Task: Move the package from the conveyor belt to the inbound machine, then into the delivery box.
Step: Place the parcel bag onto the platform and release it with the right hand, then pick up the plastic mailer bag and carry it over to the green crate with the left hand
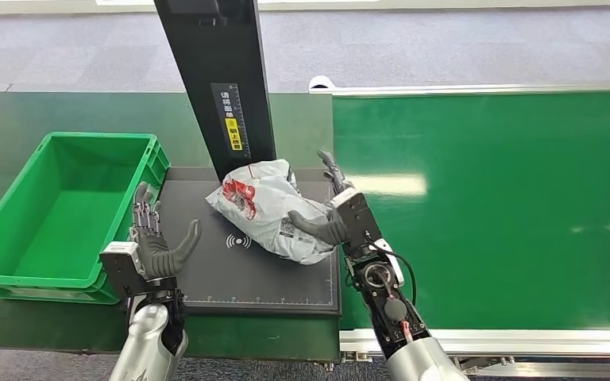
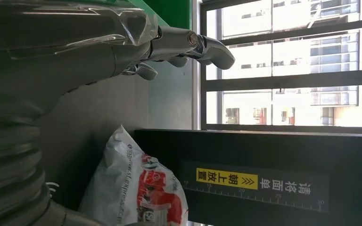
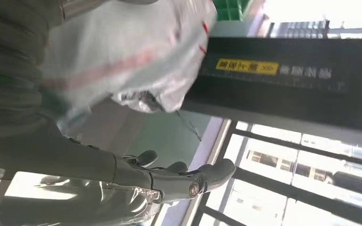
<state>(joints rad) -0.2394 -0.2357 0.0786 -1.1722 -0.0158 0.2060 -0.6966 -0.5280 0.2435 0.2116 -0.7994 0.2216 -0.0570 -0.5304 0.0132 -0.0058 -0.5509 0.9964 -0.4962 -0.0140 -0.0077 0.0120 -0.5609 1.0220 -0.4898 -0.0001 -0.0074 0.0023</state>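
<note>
Left robot hand spread and empty, right robot hand open, thumb against package, on inbound machine

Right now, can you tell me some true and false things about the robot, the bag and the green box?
1. The bag lies on the black pad. True.
2. The green box holds the bag. False: the box has nothing in it.
3. The right hand touches the bag. True.
4. The left hand grips the bag. False: it is open, apart from the bag.
5. The bag lies on the green belt. False: it lies on the pad.
</note>
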